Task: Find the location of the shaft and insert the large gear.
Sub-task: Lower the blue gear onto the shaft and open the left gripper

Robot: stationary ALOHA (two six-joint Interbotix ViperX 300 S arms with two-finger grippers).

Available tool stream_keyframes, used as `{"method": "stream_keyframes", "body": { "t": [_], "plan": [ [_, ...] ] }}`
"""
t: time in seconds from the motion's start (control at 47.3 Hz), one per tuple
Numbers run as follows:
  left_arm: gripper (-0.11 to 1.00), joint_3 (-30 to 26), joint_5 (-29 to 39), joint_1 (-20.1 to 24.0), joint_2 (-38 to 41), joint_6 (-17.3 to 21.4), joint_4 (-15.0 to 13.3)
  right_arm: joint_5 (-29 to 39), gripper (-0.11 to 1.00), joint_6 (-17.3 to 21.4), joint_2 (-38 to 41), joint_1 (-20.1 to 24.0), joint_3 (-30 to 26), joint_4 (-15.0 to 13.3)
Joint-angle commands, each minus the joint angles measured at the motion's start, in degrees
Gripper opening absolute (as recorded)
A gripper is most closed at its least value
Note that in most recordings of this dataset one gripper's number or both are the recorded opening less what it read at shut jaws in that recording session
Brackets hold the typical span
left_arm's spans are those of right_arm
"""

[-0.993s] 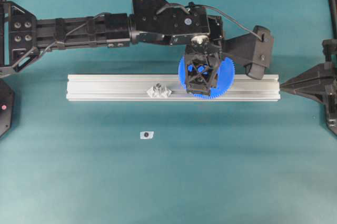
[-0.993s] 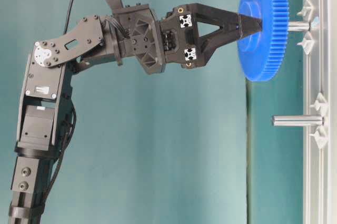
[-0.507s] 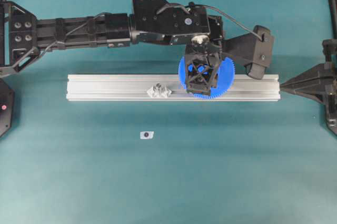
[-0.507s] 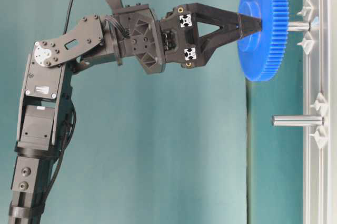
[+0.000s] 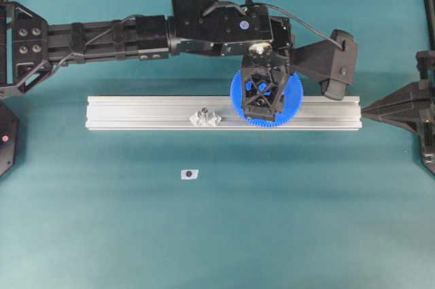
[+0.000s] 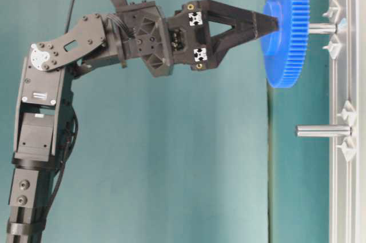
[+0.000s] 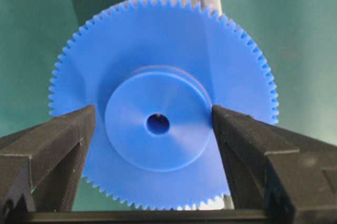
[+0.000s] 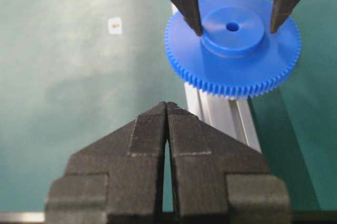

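A: What differs from a second ago?

B: The left gripper (image 7: 158,129) has spread; its fingers (image 7: 68,129) now stand clear of the hub, holding nothing.

A: The large gear (image 6: 286,28)?

B: Upper right at table level, threaded on the shaft (image 6: 321,27), its axis square to the aluminium rail (image 5: 136,112).

A: The right gripper (image 8: 166,109)?

B: Pressed closed, empty.

We saw the large gear (image 7: 158,124), a bright blue round disc with tiny teeth all around its edge. It had a raised round middle with a small hole. It sat on the shaft (image 6: 321,27), a thin silver pin. The pin stuck out between two small clear pieces.
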Motion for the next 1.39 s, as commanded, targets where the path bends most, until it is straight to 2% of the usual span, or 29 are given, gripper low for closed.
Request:
{"method": "stream_keyframes", "body": {
  "t": [0.0, 0.211, 0.613, 1.183, 1.374],
  "plan": [
    [0.83, -1.67, -0.09, 0.09, -2.37, -0.18, 0.26, -0.26, 0.00, 0.62, 0.26, -0.18, -1.05, 0.09],
    [0.83, -2.64, 1.23, -0.26, -2.72, -0.88, 0.26, -0.26, 0.00, 0.62, 0.26, -0.18, -0.97, 0.09],
    [0.83, -8.44, 4.48, -0.88, -2.46, -0.70, 0.26, -0.26, 0.00, 0.62, 0.18, -0.09, -0.97, 0.09],
    [0.83, -8.44, 5.63, -0.88, -1.67, -1.23, 0.26, -0.26, 0.00, 0.62, 0.18, -0.18, -0.79, 0.09],
    [0.83, -8.53, 6.15, -0.97, -1.67, -2.72, 0.18, -0.26, 0.00, 0.62, 0.18, -0.18, -0.79, 0.09]
  ]
}}
